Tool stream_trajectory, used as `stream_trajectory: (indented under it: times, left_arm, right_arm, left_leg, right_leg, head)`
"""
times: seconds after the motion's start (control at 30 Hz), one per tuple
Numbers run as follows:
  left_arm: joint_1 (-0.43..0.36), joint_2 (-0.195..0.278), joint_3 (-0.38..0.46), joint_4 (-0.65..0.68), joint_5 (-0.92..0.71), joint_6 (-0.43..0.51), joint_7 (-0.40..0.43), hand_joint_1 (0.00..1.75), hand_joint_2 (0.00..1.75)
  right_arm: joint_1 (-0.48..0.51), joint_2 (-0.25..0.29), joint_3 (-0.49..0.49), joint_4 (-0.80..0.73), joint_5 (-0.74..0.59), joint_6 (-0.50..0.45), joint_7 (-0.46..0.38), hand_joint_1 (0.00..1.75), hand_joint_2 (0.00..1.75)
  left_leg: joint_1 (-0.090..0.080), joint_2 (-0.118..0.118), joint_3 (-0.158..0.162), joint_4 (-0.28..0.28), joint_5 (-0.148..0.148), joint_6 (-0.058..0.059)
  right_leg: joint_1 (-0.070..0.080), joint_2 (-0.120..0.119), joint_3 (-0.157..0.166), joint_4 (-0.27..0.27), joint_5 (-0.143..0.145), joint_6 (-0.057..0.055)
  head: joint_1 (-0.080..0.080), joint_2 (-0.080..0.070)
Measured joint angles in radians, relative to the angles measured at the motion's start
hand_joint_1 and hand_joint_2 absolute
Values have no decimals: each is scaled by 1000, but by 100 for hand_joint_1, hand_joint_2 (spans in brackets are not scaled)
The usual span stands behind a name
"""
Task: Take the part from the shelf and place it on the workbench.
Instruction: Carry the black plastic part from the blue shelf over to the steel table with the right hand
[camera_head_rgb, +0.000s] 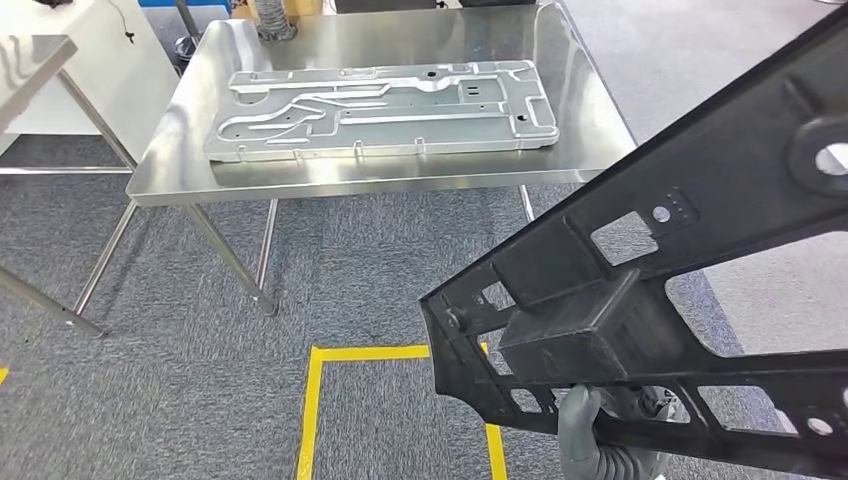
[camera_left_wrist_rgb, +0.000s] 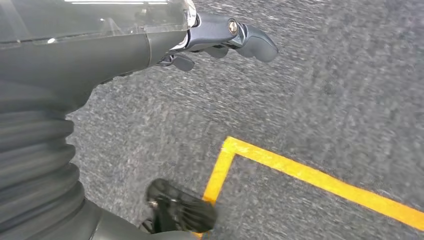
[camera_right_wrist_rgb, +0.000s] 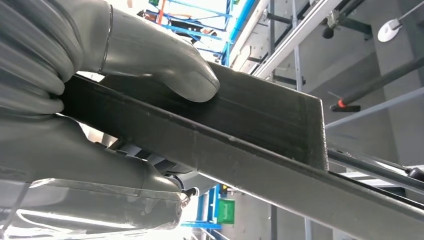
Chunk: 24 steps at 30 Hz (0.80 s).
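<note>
— Where is the part seen?

— A black part (camera_head_rgb: 690, 300), a flat frame with cut-out openings and a raised block, is seen across the right and lower right of the head view, tilted, with one end low near the centre bottom and the other rising to the upper right; it is held off the floor, well apart from the surface (camera_head_rgb: 590, 100).

— By what is it held?

— It is gripped by the right hand (camera_head_rgb: 590, 430) at its lower edge; in the right wrist view the grey thumb (camera_right_wrist_rgb: 170, 70) is pressed on one face of the part's black edge (camera_right_wrist_rgb: 260, 145), and the fingers are clamped on it from the other side.

— And the left hand?

— The left hand (camera_left_wrist_rgb: 220, 42) is seen above grey carpet (camera_left_wrist_rgb: 325, 90) and a yellow line (camera_left_wrist_rgb: 310, 172); nothing is held, and the fingers are partly curled and apart.

— What lies on the surface?

— A stamped silver metal panel (camera_head_rgb: 385, 108) is laid flat on the steel surface in the upper centre of the head view; yellow floor tape (camera_head_rgb: 312, 410) is marked at lower centre.
</note>
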<state>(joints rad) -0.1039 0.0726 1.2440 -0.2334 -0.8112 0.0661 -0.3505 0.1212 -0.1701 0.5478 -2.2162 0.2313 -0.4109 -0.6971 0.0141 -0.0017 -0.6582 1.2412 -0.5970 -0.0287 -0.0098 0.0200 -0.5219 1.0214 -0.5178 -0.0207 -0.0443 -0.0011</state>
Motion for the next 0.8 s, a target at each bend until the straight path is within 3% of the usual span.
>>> stream_trajectory:
  times: [0.07, 0.1, 0.13, 0.27, 0.33, 0.4, 0.47, 0.5, 0.6, 0.63, 0.67, 0.77, 0.8]
  left_arm:
    - [1, 3, 0, 0, 0, -1, 0, 0, 175]
    - [0, 4, 0, 0, 0, -1, 1, 0, 175]
    - [0, 6, 0, 0, 0, -1, 1, 0, 175]
    - [0, 9, 0, 0, 1, -3, -1, 0, 175]
    - [-1, 9, 0, 0, 1, -4, -4, 0, 175]
    - [-1, 9, 0, 0, -1, -8, -6, 0, 175]
    - [1, 9, 0, 0, -3, -11, -6, 0, 175]
    - [1, 9, 0, 0, -5, -11, -6, 0, 175]
    - [0, 8, 0, 0, -9, -11, -6, 0, 175]
    - [-1, 7, -1, 0, -10, -11, -5, 0, 175]
    - [-1, 6, -1, 0, -11, -11, -4, 0, 175]
    - [-6, 5, -1, 0, -14, -11, -3, 0, 175]
    - [-9, 4, -1, 0, -15, -11, -2, 0, 175]
  right_arm:
    - [0, 0, 0, -3, -5, 1, 0, 175, 175]
    - [0, 0, 0, -5, -4, 1, 0, 175, 175]
    - [0, 0, 0, -7, -3, 1, 0, 175, 175]
    - [0, 0, -1, -10, 2, 1, 0, 175, 175]
    - [-3, 0, -2, -12, 2, 0, 0, 175, 175]
    - [-3, 0, -3, -14, 2, -1, 0, 175, 175]
    - [-2, 0, -3, -14, 3, -3, 0, 175, 175]
    - [-2, 0, -3, -14, 5, -3, 0, 175, 175]
    - [1, 0, -3, -15, 15, -5, 0, 175, 175]
    - [3, 0, -3, -15, 19, -7, 0, 175, 175]
    - [5, -1, -3, -18, 23, -10, 0, 175, 175]
    - [9, -1, -3, -25, 30, -19, 0, 175, 175]
    - [9, -1, -3, -27, 32, -20, 0, 175, 175]
  left_leg:
    - [-2, 0, 24, -119, 93, 8]
    - [-4, 1, 34, -162, 120, 14]
    - [-8, 1, 41, -185, 135, 21]
    - [-7, -2, 70, -209, 135, 47]
    - [-4, -4, 93, -216, 126, 57]
    - [-6, -4, 107, -217, 111, 61]
    - [-7, -4, 126, -217, 92, 61]
    - [-7, -5, 140, -217, 81, 60]
    - [-8, -5, 181, -219, 46, 54]
    - [-8, -5, 187, -222, 37, 49]
    - [-9, -5, 196, -224, 31, 44]
    - [-10, -4, 216, -214, 35, 26]
    - [-10, -3, 202, -184, 38, 22]
  right_leg:
    - [0, 4, 25, 0, -18, 5]
    - [1, 7, 33, -1, -26, 10]
    - [1, 9, 39, -4, -33, 16]
    - [3, 5, 52, 18, -36, 43]
    - [2, -4, 8, 98, -57, 52]
    - [1, -8, -77, 214, -101, 56]
    - [1, -8, -142, 261, -124, 56]
    - [2, -8, -153, 240, -107, 54]
    - [10, -13, -137, 82, 40, 39]
    - [14, -15, -135, 49, 75, 32]
    - [18, -15, -135, 33, 89, 25]
    - [14, -12, -106, 11, 78, 8]
    - [11, -13, -89, 3, 72, 3]
  head:
    - [0, 0]
    - [0, 0]
    - [0, 0]
    - [0, 0]
    - [0, 0]
    - [0, 0]
    - [0, 0]
    - [0, 0]
    - [1, 0]
    - [1, 0]
    - [1, 0]
    - [2, 0]
    - [2, 0]
